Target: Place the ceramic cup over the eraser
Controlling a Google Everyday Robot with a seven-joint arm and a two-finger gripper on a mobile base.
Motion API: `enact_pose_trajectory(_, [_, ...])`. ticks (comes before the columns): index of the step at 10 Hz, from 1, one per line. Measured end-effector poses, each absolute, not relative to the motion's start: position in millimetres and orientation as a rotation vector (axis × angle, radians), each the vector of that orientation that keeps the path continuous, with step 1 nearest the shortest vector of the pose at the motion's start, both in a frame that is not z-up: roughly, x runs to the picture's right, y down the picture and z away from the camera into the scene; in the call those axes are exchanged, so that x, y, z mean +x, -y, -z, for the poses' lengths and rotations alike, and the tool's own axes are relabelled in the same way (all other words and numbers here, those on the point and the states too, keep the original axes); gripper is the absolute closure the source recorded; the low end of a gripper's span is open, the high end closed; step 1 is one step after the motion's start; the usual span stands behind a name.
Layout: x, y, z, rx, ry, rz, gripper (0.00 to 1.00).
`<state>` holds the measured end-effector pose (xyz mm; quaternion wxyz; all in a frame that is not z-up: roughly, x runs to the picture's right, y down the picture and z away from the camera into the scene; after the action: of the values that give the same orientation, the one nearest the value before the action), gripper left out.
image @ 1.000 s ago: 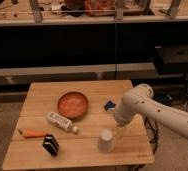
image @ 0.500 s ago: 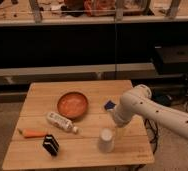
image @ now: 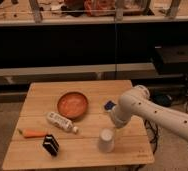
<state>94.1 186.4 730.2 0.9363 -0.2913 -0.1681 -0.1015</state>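
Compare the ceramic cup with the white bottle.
The ceramic cup stands upside down; the white bottle lies on its side. The cup is short and tapered, the bottle long. The cup sits just below the gripper; the bottle lies apart, by the orange bowl. Both are pale.

Overall level: dim, with a warm amber cast noted throughout.
Source: light appears to be thrown from above; the table top is the best lit.
Shadows: the shelf recess behind is lost in black.
Glare: a mild sheen is seen on the white arm.
Gripper: the gripper is located just above the ceramic cup, shaded by the arm.
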Motion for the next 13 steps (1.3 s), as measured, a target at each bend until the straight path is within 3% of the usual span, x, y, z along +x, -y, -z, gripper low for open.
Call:
enact_pose_trajectory(10, [70, -226, -721, -0.684, 0.308, 0.339, 0.20])
enact_pose_trajectory(11, [68, -232, -724, -0.697, 0.304, 0.352, 0.23])
enact_pose_trajectory(13, [63, -242, -731, -0.718, 0.302, 0.370, 0.42])
